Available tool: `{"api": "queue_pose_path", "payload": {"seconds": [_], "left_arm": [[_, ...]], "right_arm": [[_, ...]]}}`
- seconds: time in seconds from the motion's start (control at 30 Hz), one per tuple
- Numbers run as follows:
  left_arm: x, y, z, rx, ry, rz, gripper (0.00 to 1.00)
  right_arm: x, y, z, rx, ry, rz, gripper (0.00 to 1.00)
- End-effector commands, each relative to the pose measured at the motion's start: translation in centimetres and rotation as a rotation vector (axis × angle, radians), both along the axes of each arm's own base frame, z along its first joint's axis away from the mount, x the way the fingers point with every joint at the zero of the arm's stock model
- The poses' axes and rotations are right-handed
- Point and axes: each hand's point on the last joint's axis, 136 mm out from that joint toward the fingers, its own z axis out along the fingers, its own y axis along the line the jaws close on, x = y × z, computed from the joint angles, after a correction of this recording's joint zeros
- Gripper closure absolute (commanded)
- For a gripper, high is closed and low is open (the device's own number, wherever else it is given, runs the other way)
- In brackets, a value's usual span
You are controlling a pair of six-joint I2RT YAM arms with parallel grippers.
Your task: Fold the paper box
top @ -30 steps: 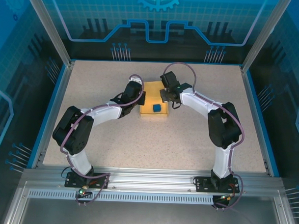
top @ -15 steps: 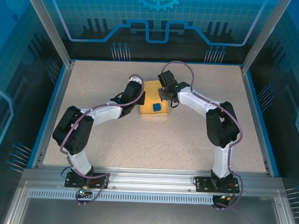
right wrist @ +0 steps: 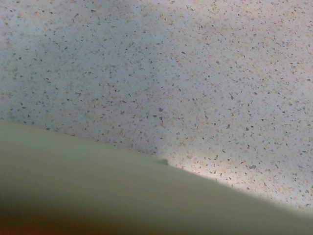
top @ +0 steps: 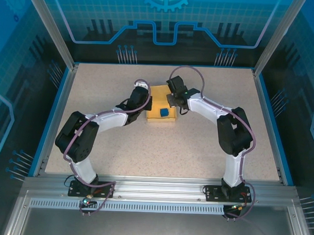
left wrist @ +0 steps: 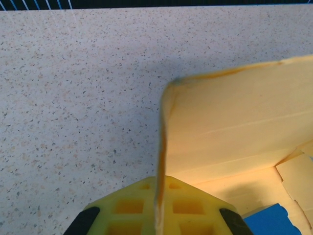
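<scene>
The paper box is a pale yellow, partly folded tray in the middle of the table, with a small blue cube inside it. At its left wall is my left gripper. In the left wrist view the left gripper is shut on the upright thin wall of the paper box, and the blue cube shows at the lower right. My right gripper is at the box's far right corner. Blurred cardboard of the paper box hides its fingers in the right wrist view.
The speckled table stretches all round the box. A blue rim bounds it at the sides and back. Both arms arch in from the near edge and meet at the box.
The right gripper has edged a little left, in toward the box's far right corner. The left gripper keeps its hold on the wall, and the box has barely moved.
</scene>
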Motion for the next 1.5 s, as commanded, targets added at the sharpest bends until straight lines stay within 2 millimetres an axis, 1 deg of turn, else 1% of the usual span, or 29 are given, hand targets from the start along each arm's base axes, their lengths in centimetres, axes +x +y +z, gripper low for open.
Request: {"api": "queue_pose_path", "payload": {"seconds": [0.0,0.23,0.47,0.57,0.67,0.83,1.0,1.23,1.33,1.47], "left_arm": [[-0.2,0.0,2.0,-0.040,-0.073,0.016,1.00],[-1.3,-0.1,2.5,-0.011,-0.148,0.011,1.00],[-2.1,-0.9,2.3,-0.003,-0.190,-0.001,1.00],[-2.4,-1.3,2.0,0.004,-0.193,-0.009,1.00],[-2.6,-1.4,1.7,0.013,-0.186,-0.014,1.00],[-2.9,-1.3,1.5,0.019,-0.187,-0.009,1.00],[-3.2,-1.4,1.1,0.033,-0.189,-0.006,1.00],[-3.7,-1.6,1.1,0.054,-0.192,0.016,1.00],[-4.0,-1.7,1.0,0.061,-0.197,0.021,1.00],[-4.3,-1.7,0.8,0.064,-0.202,0.034,1.00]], "right_arm": [[0.0,0.4,2.2,0.031,-0.088,0.039,0.88],[-0.2,0.8,4.1,0.092,-0.208,0.085,0.87],[-0.4,1.4,4.9,0.162,-0.270,0.107,0.85],[-0.5,1.8,4.8,0.185,-0.263,0.109,0.85],[-0.8,1.9,4.3,0.170,-0.241,0.103,0.86],[-1.5,0.6,2.9,0.132,-0.183,0.042,0.88],[-2.1,0.2,1.8,0.153,-0.147,0.005,0.88],[-2.5,0.1,2.7,0.243,-0.112,-0.095,0.92],[-2.8,0.1,2.9,0.268,-0.124,-0.106,0.92],[-3.6,0.7,3.0,0.278,-0.147,-0.097,0.92]]}}
